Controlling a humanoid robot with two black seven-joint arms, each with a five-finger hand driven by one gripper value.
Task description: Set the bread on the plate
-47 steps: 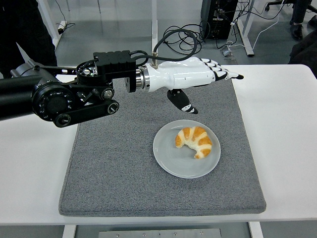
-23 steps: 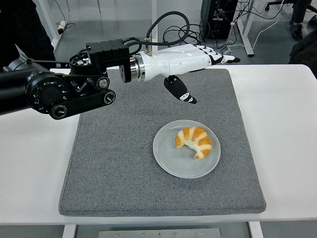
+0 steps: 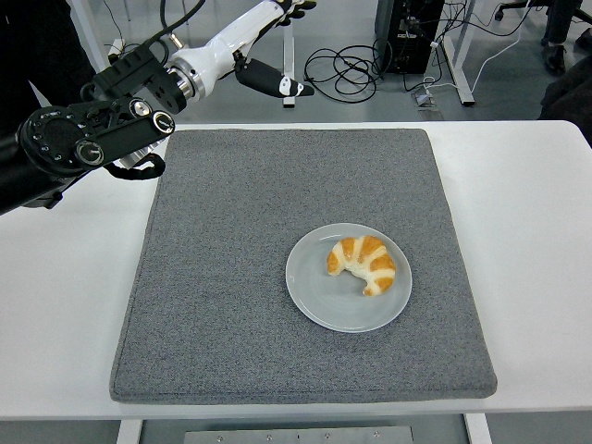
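Nearest the bottom of the frame, the grey mat (image 3: 277, 277) lies on the white table (image 3: 536, 231), and right of its centre sits the plate (image 3: 314, 296) with the bread (image 3: 363, 262), a croissant, resting wholly inside its rim. Neither has shifted over the last second, so the placing looks finished.

What has changed lies farther back: a second ago the left hand (image 3: 264, 42) stretched high over the far half of the mat, just beyond the plate; now it has swung up and away to the upper left of the frame, past the table's far edge. Its thumb hangs loose, the fingers run out of the top of the picture, and it carries nothing, so it reads as open. The bread lies well apart from it, down and to the right. This looks like a retreat after release
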